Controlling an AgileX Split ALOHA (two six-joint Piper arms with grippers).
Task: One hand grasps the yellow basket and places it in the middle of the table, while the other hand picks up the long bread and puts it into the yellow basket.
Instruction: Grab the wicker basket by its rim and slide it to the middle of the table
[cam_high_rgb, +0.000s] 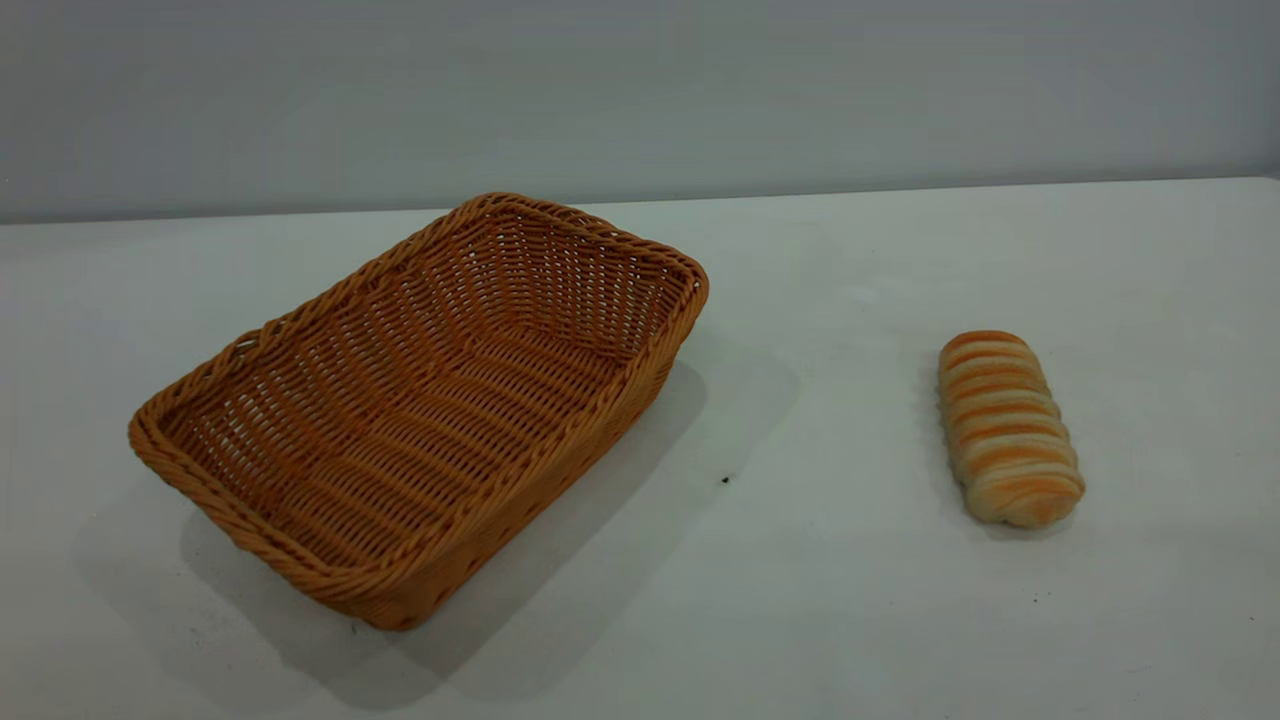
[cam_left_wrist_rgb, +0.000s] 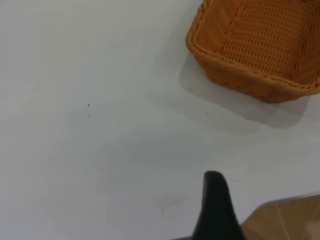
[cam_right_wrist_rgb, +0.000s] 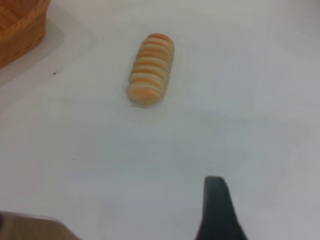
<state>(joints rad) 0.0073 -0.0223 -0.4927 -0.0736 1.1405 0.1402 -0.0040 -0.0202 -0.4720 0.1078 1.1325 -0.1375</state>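
White table (cam_high_rgb: 820, 600), grey wall (cam_high_rgb: 640, 90) behind

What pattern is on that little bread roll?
The long bread has crosswise cream and orange-brown stripes, clearest in the exterior view.

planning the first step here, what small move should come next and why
Probably bring the left gripper toward the basket. It sits empty, left of the table's middle, well clear of that gripper. The bread lies untouched at the right, with the right gripper also short of it.
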